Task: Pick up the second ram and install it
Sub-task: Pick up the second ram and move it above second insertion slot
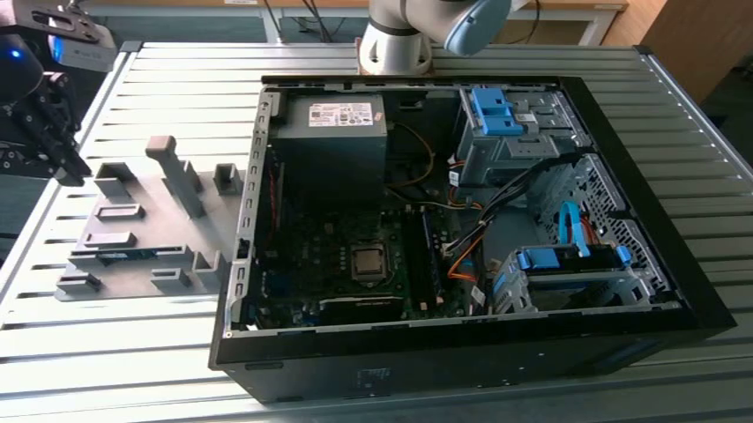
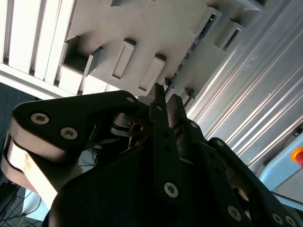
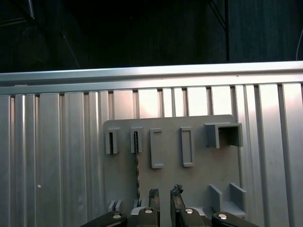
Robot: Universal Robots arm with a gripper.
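Exterior view, left edge: my claw (image 1: pixel 65 166) hangs over the slatted metal table (image 1: pixel 471 62), near the rim on the exterior view's left. Just to its right lies the grey fixture plate (image 1: pixel 141 238) with its upright blocks and slots. The second ram (image 1: pixel 125 256) sits on edge in the plate's nearer slots, showing as a thin blue-teal strip. It is not in my grip.

Further right stands the open computer case (image 1: pixel 471 352), lying on its side. Inside are the power supply (image 1: pixel 335 119) at the far end, the motherboard (image 1: pixel 341 264) with its bare processor (image 1: pixel 369 261), and then the blue-handled drive cages (image 1: pixel 553 264) on the exterior view's right. The arm's base (image 1: pixel 394 44) stands behind the case.

First wrist view: the ram (image 3: pixel 137 165) shows edge-on as a dark line across the plate (image 3: pixel 199 179). My claw (image 3: pixel 164 201) sits just beside it with the fingertips (image 3: pixel 154 196) a narrow gap apart. Bare plate shows between them and nothing is held.

Second wrist view: the claw (image 2: pixel 166 101) is likewise narrow and empty, pointing at the plate (image 2: pixel 142 28). The ram (image 2: pixel 191 49) is slotted just beyond the tips.
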